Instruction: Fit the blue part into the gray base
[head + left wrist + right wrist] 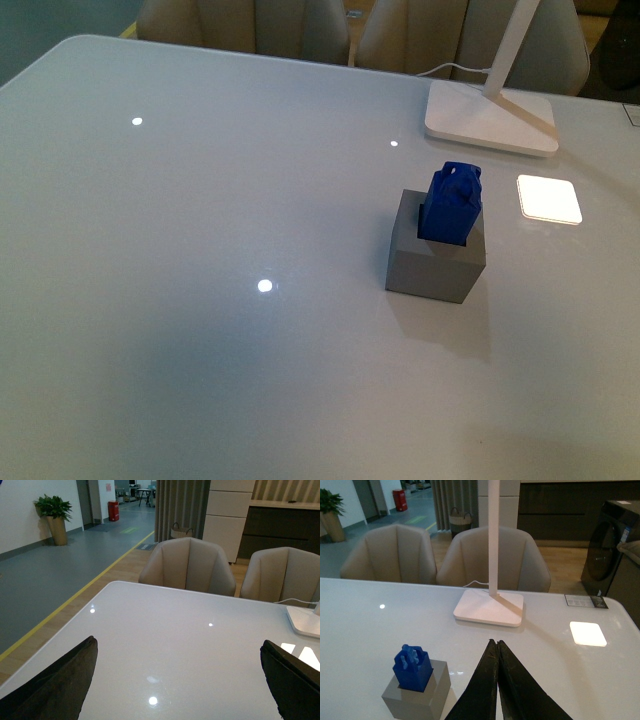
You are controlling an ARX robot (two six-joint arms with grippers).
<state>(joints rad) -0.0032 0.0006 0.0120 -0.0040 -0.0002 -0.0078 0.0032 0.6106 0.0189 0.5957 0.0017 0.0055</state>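
Note:
The blue part stands upright in the square hole of the gray base, its upper half with the knob sticking out above the cube. Both show in the right wrist view, the blue part in the gray base. My right gripper is shut and empty, apart from the base and to its side. My left gripper is open and empty over bare table; the part and base are out of its view. Neither arm shows in the front view.
A white lamp foot with its slanted stem stands behind the base, with a white cord. A bright square light patch lies on the white table. Beige chairs stand along the far edge.

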